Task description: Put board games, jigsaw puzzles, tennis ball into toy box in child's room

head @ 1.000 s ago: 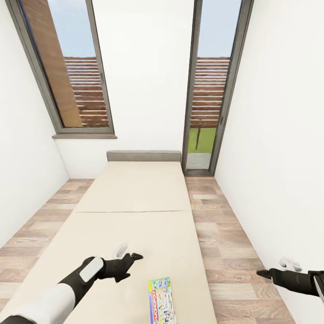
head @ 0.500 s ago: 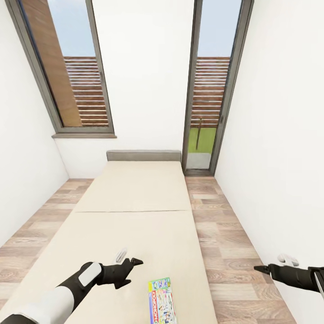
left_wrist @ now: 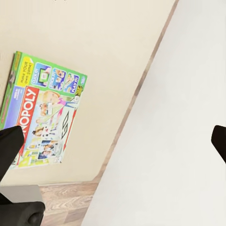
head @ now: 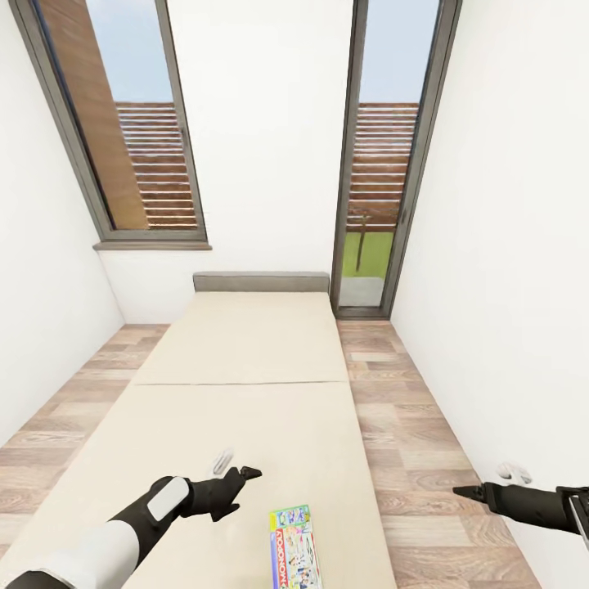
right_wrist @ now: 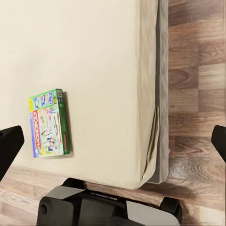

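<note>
A board game [head: 294,549], a flat box printed in green, blue and yellow and marked MONOPOLY, lies flat on the beige mattress of the bed [head: 245,352], near the bed's foot end and toward its right edge, in the child's room. The left pincer [head: 236,466] hovers over the mattress just to the left of the box and a little beyond it, apart from it, its jaws spread and holding nothing. The right pincer [head: 491,481] hangs over the wood plank floor [head: 409,442] to the right of the bed, well apart from the box, its fingers likewise parted and empty. In the left wrist view the box [left_wrist: 40,113] sits off to one side of the pincer's line; in the right wrist view the box [right_wrist: 48,123] rests near the mattress corner, above the robot's dark base [right_wrist: 108,209].
</note>
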Robot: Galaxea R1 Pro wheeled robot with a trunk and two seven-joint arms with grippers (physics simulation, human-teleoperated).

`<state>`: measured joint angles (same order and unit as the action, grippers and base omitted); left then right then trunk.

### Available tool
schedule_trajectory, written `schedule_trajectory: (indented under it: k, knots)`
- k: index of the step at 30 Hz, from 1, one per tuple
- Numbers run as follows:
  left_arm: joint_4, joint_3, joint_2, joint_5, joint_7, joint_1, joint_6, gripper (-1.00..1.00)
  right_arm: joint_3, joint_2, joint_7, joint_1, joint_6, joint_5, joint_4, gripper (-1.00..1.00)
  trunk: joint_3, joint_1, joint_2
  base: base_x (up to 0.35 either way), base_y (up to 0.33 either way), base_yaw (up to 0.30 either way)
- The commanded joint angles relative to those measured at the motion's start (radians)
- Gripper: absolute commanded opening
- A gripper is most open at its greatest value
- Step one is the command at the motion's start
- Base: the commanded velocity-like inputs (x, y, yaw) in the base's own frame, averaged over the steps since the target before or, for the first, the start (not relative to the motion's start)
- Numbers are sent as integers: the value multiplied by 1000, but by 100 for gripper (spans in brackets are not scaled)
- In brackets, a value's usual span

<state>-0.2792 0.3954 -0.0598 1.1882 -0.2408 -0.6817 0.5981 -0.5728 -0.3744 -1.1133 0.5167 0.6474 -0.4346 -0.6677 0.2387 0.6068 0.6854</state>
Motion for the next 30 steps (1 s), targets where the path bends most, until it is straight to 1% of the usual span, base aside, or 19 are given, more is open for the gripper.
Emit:
schedule_trajectory:
  k: [1,4,5,7,8,11,18,20,21,22,26,30]
  knots:
    - [0,4,-1,1,-4,-1,2,100,-5,1,-8,1,7,-13,-1,100,5,4,9,0,0,0]
    - [0,4,0,1,-5,0,-2,100,-4,1,-8,2,7,-22,-4,100,14,16,30,0,0,0]
    - [0,4,1,1,-5,1,-5,100,-4,1,-8,2,7,-23,-5,100,14,16,30,0,0,0]
    - [-1,5,8,0,-10,21,-35,100,-4,2,-7,2,7,-26,-7,100,14,16,30,0,0,0]
    - [-2,8,12,-3,-12,36,-68,100,-4,2,-7,2,7,-27,-8,100,14,16,30,0,0,0]
    - [-5,17,16,-18,-15,57,-116,100,-3,2,-7,2,6,-28,-8,100,14,16,30,-40,-20,0]
    - [-10,17,19,-22,-13,62,-136,100,-2,2,-7,2,5,-29,-9,100,14,16,30,-209,-70,0]
    - [-14,12,18,-15,-12,58,-124,100,-1,2,-7,2,5,-29,-9,100,14,16,30,-102,-26,0]
    - [-17,7,15,-13,-13,52,-93,100,-1,2,-7,2,4,-29,-9,100,14,16,30,-58,-15,0]
    - [-41,0,7,-15,-15,39,-23,100,-2,2,-8,2,3,-29,-10,100,17,20,37,-19,-5,0]
    - [-49,-4,-1,-18,-3,33,8,100,1,1,-9,2,-2,-29,-10,100,30,35,65,-9,-2,0]
    - [-48,-4,-1,-19,21,31,13,100,3,2,-12,2,-8,-29,-10,100,42,50,93,-1,0,0]
